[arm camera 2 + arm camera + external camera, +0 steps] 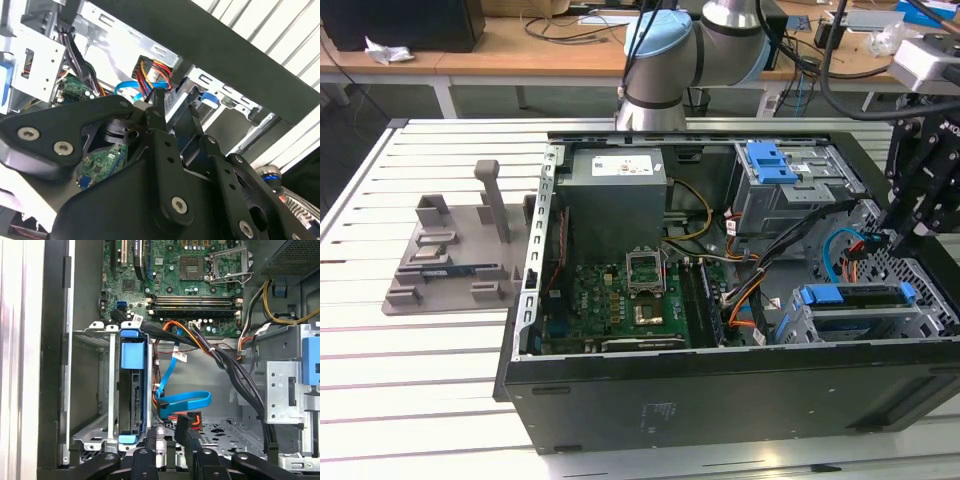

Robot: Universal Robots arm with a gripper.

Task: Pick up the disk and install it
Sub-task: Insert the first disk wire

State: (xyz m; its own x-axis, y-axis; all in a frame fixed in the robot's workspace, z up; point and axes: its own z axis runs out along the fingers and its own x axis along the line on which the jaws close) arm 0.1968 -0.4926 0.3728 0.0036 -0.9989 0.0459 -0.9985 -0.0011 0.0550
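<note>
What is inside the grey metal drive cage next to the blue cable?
The disk, framed in blue plastic, fills one slot; the slot beside it looks empty. The cage walls hide its label.

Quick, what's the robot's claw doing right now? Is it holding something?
Gripper: open, holding nothing. The disk sits in the drive bay, apart from it.

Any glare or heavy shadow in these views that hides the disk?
Exterior view: even light, the disk readable in its bay. First wrist view: table washed out white, disk shaded but visible. Second wrist view: the table glares bright.
</note>
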